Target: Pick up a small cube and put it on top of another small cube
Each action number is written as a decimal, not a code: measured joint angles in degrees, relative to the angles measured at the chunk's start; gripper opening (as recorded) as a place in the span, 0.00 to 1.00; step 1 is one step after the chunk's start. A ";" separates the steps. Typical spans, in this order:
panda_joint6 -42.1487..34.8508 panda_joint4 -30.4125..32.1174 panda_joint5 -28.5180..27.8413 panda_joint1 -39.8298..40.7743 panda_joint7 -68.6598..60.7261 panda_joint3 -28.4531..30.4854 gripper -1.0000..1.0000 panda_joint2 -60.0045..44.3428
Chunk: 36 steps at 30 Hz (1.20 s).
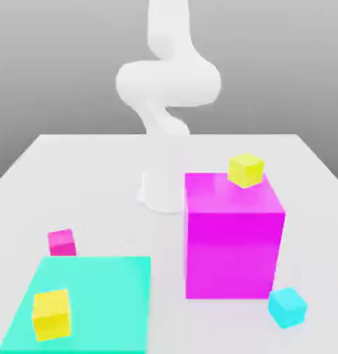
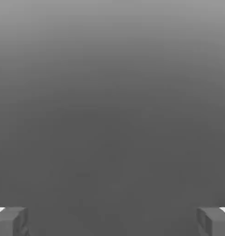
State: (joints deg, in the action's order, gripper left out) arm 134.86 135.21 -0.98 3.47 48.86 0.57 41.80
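Small cube (image 1: 61,242), magenta-pink, is seen resting on the white counter (image 1: 95,180) toward the exterior view's left, nearer the front edge than the rear one. It is placed just behind the rear edge of a flat teal slab (image 1: 95,290), close to that slab's rear left corner; whether the two touch cannot be told. A yellow cube (image 1: 51,314) of like size is carried on the slab, near its front left corner. A far larger magenta block (image 1: 230,238) is stood on the counter toward the exterior view's right, apart from the slab. A second yellow cube (image 1: 246,169) is seated on top of this block, at its rear right corner, turned slightly askew. A cyan cube (image 1: 287,307) is laid on the counter just beside the block's front right lower corner, also turned at an angle. The white arm (image 1: 168,83) is based behind the block, near the middle of the counter, and rises out of the top of the picture. In the hand view the tool (image 2: 112,220) is shown with its two grey fingertips (image 2: 12,220) spread wide apart, and nothing is held between them.
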 joint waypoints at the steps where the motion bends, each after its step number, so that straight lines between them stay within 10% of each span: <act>1: 1.48 1.62 -0.49 1.66 1.48 0.33 0.50 -2.01; 17: 24.21 26.04 -4.33 24.13 21.33 10.95 0.50 -32.71; 27: 40.25 28.77 10.94 33.86 14.00 4.09 0.50 -53.01; 28: 41.78 28.46 11.41 35.42 13.59 2.45 0.00 -54.83; 36: 41.01 28.65 10.50 35.19 14.34 2.86 0.00 -53.84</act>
State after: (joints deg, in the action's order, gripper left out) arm 175.87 163.86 9.52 38.66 63.20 3.42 -12.03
